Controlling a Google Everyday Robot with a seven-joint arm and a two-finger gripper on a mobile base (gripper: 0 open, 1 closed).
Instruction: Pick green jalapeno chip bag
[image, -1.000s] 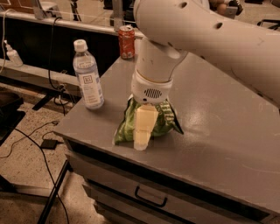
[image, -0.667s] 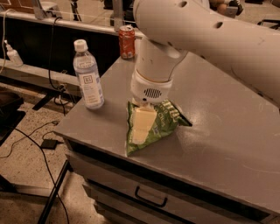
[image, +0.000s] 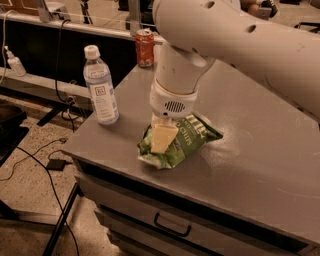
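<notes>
Three items share a grey table (image: 250, 150): a green bag (image: 192, 137), a clear bottle (image: 100, 85) to the bag's left, and a red can (image: 145, 47) behind the bag, near the far edge. The table top is matte and dusty-looking, with a drawer (image: 172, 225) and its dark handle in the front face below the bag. Left of the bag, past the table edge, black cables (image: 35, 155) trail over a speckled floor (image: 30, 200); a dark counter runs along the back of the room.

A thick white arm (image: 240, 35) reaches in from the upper right and turns straight down over the bag. Its gripper (image: 164, 142) sits on the bag's left half, wrist vertical. One pale finger (image: 162, 137) lies flat against the near side of the foil; the other is hidden behind it, so the fingers appear closed on the bag, though that cannot be confirmed. The bag lies near the front edge, crumpled around the gripper, its right corner spread on the table.

White lettering on the bag seems to read "CHIPS". The bottle's white label carries a small square mark; its text is unreadable.
</notes>
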